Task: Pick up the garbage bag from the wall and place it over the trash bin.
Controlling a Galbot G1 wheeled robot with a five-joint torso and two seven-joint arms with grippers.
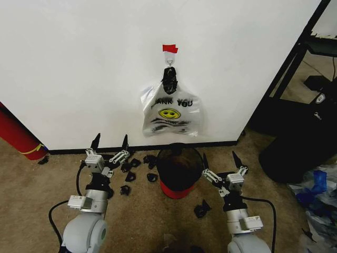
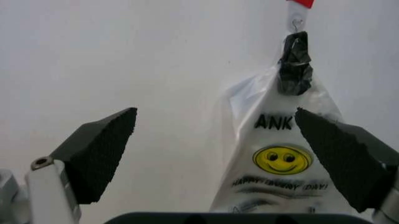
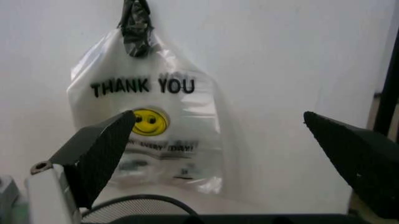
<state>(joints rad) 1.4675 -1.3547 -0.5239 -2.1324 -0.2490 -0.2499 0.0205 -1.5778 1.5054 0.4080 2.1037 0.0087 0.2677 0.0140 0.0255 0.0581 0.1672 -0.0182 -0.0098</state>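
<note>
While white bag (image 1: 170, 113) hangs on wall hook (image 1: 170, 59) above trash bin (image 1: 179, 167), both end effectors w/ fingers apart.

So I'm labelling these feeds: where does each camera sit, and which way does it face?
Head view: high on the robot, looking down at the wall, the hanging white bag and the black bin; both arms show, left gripper and right gripper open.
Left wrist view: behind the open left gripper, facing the wall.
Right wrist view: behind the open right gripper, facing the wall.
All share the white bag.
</note>
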